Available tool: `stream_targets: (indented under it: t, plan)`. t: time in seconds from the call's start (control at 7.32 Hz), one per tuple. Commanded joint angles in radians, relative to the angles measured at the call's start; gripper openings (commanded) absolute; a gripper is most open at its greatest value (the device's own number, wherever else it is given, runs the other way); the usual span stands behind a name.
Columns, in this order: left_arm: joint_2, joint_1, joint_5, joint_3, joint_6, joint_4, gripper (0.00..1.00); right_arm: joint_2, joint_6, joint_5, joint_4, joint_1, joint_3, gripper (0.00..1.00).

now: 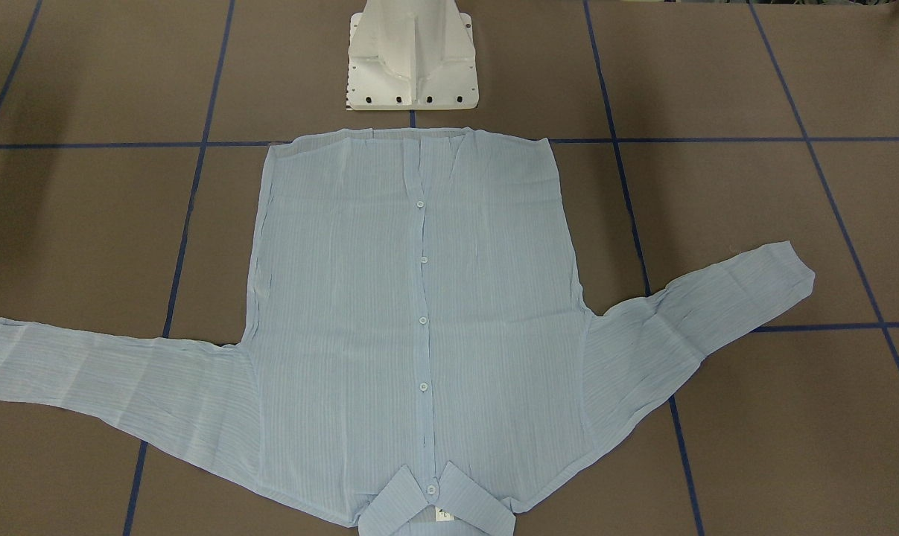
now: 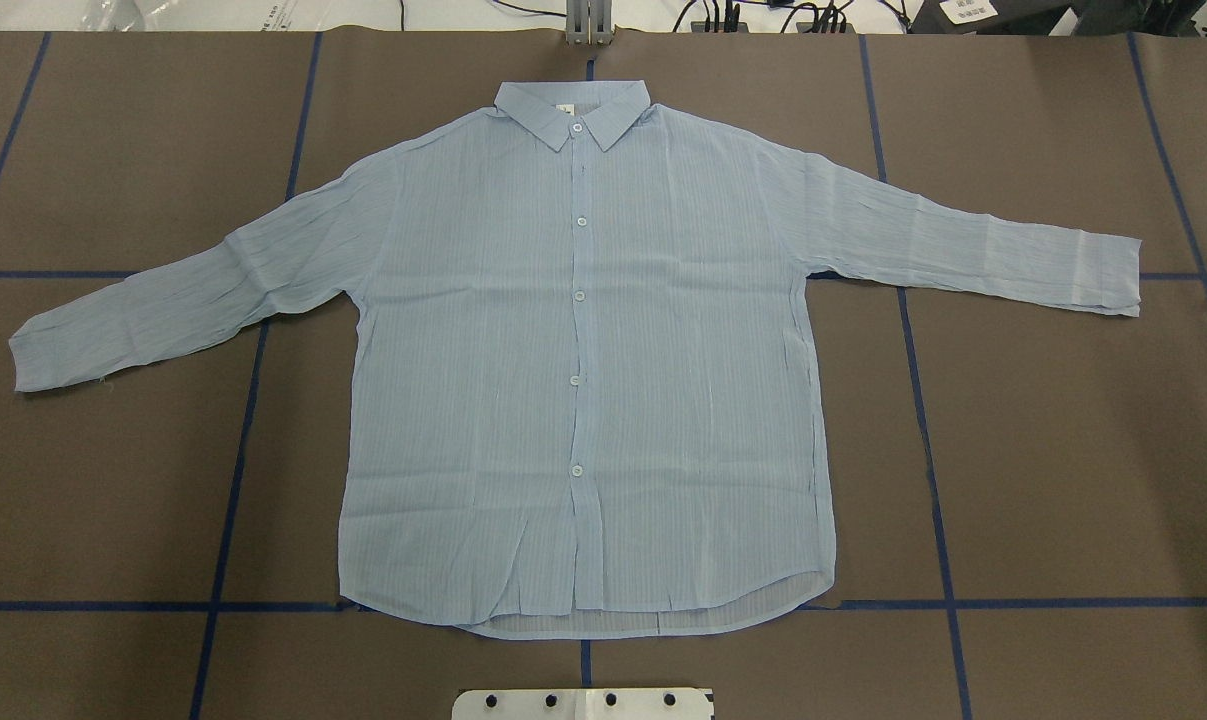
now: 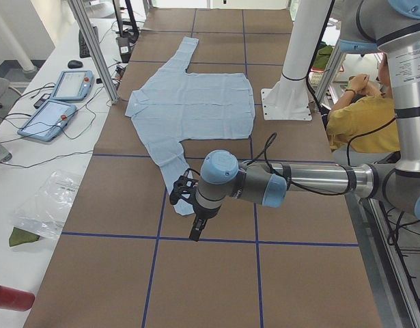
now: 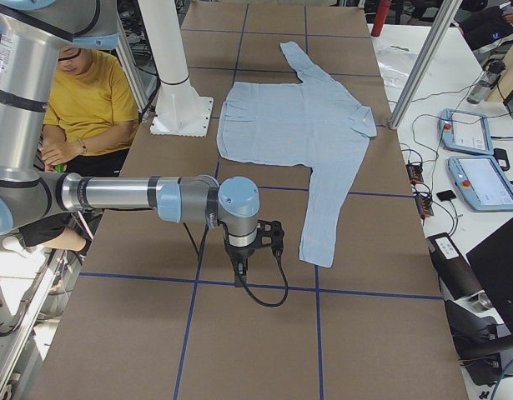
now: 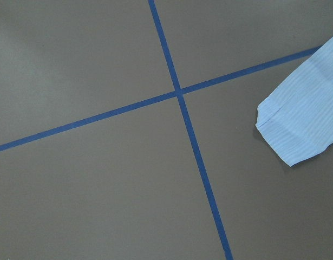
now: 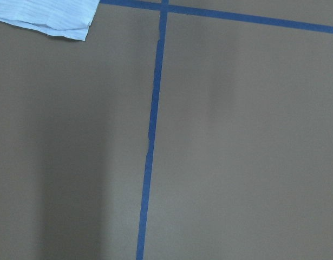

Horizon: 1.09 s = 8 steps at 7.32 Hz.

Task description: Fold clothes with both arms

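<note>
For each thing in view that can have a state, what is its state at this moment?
shirt: spread flat, front up, unfolded.
buttons: fastened.
collar: turned down.
left gripper: above the table, beside the shirt; open or shut, cannot tell.
right gripper: the same; cannot tell.

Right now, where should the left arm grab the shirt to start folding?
I'd take the left sleeve's cuff, from above at its outer end. The shirt lies flat with sleeves spread, so the cuff is a free edge, and the left gripper hangs near it.
</note>
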Motion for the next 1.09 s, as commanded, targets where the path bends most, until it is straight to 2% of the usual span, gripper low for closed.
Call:
stream_targets:
  t: [0.0,0.27,0.41,0.55,0.68,0.82,0.96]
  plan:
    - [0.001,0.000,-0.001,-0.011,0.001,-0.055,1.00,0.000,0.000,0.002,0.002,0.000,0.003,1.00]
    - [0.002,0.003,0.019,-0.039,0.001,-0.088,1.00,0.000,0.000,0.003,0.049,0.000,0.008,1.00]
    - [-0.007,0.003,0.006,-0.050,-0.010,-0.110,1.00,0.006,0.009,0.005,0.118,0.000,0.008,1.00]
    - [-0.036,0.003,0.008,-0.051,-0.007,-0.174,1.00,0.029,0.014,-0.003,0.284,0.000,0.000,1.00]
    - [-0.085,0.003,0.002,-0.036,-0.010,-0.274,1.00,0.049,0.021,-0.012,0.399,0.000,-0.024,1.00]
    - [-0.187,0.005,0.008,0.042,-0.015,-0.399,1.00,0.086,0.056,0.000,0.414,0.000,-0.076,1.00]
    - [-0.226,0.006,0.008,0.108,-0.013,-0.419,1.00,0.113,0.066,0.011,0.419,0.000,-0.133,1.00]
